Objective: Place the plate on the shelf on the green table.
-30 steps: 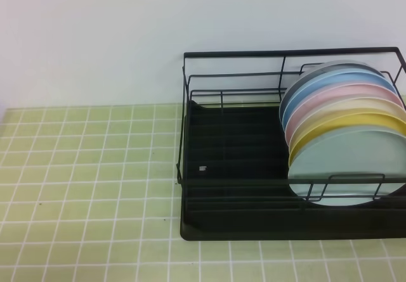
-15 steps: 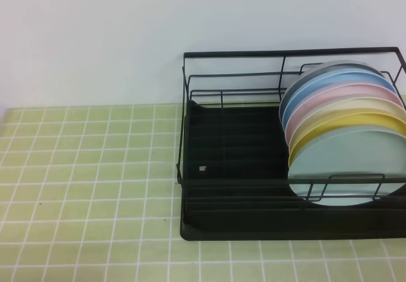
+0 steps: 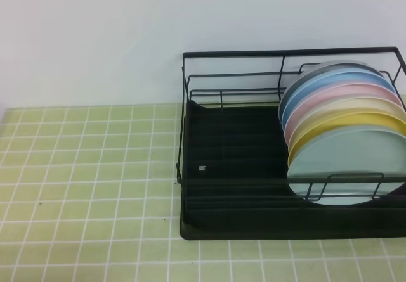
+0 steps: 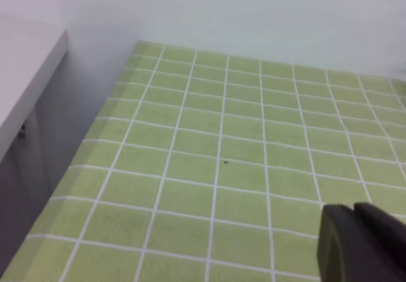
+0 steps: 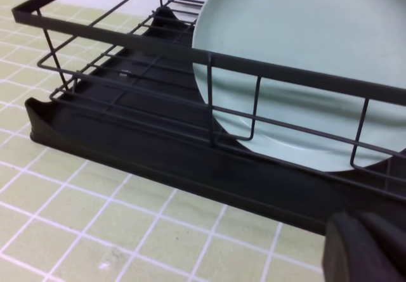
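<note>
The pale mint plate (image 3: 346,165) stands upright at the front of a row of plates in the right end of the shelf (image 3: 235,222), a black wire rack on the green table (image 3: 89,168). The right wrist view shows the plate (image 5: 298,60) close behind the shelf's front rail (image 5: 209,57). My right gripper (image 5: 360,218) sits shut and empty in that view's bottom right corner, in front of the shelf. My left gripper (image 4: 356,211) hangs shut and empty over bare green tiles (image 4: 222,161). Neither gripper shows in the exterior high view.
Behind the mint plate stand yellow (image 3: 355,122), pink (image 3: 346,95) and blue (image 3: 336,79) plates. The left half of the shelf's ribbed tray (image 3: 235,142) holds no plates. A white wall runs behind the table. A white ledge (image 4: 25,73) borders the tiles on the left.
</note>
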Robot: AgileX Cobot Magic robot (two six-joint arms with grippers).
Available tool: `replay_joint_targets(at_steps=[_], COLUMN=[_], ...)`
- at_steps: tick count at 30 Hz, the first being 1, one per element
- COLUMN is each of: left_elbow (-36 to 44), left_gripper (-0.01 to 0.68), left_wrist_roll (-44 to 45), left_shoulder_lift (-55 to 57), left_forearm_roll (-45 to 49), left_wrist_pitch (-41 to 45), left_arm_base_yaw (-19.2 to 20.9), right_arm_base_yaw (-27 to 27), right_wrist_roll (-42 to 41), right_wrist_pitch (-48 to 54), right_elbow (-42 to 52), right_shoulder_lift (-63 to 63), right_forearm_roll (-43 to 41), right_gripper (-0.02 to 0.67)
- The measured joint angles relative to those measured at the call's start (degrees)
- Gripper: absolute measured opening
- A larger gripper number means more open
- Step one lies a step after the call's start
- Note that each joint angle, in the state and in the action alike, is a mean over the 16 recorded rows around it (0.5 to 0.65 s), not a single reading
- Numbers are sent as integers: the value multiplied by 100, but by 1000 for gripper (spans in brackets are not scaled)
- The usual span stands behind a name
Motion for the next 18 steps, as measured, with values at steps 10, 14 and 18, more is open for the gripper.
replay_joint_targets(at_steps=[10,14,18], left_elbow=[0,0,0], left_gripper=[0,0,0], left_wrist_roll=[0,0,0], left_shoulder_lift=[0,0,0], left_forearm_roll=[0,0,0], left_wrist_pitch=[0,0,0], left_arm_base_yaw=[0,0,0], right_arm_base_yaw=[0,0,0], right_wrist_roll=[218,1172,2747], right_wrist_pitch=[-233,-571,-911], right_elbow=[0,0,21], right_shoulder_lift=[-9,-35,-174], right_forearm_roll=[-324,-1220,-2685], right_gripper=[-4,-4,-4])
